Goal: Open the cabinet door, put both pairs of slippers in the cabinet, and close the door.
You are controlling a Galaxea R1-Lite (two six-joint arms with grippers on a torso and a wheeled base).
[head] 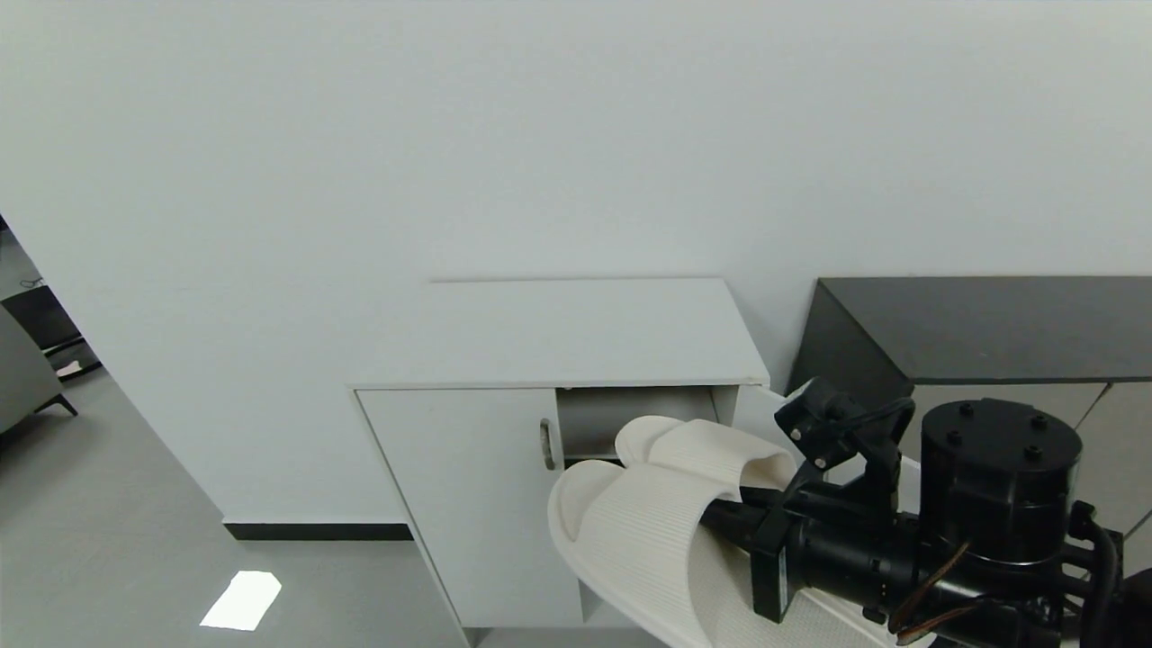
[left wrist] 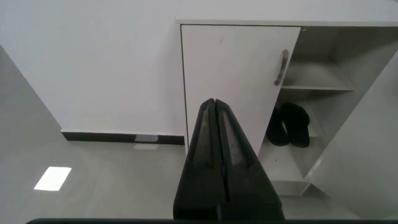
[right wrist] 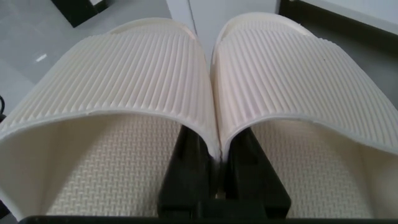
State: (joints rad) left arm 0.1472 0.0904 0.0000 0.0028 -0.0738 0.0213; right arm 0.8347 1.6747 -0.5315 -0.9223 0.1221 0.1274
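The cream slippers [head: 661,504] sit side by side at lower right of the head view, before the open half of the cabinet [head: 558,333], with the right gripper [right wrist: 219,155] clamped on their touching inner edges. Black slippers [left wrist: 289,124] lie inside. The left gripper [left wrist: 214,107] is pressed together, empty.

Centre right of the head frame, the cabinet [head: 576,333] stands open on its right half; the closed left door [head: 468,504] blocks the rest. The white slippers [head: 648,522] in the right end effector [right wrist: 217,163] crowd the opening. Inside, black slippers [left wrist: 289,124] take up space low down; the shelf [left wrist: 317,88] above them offers room.
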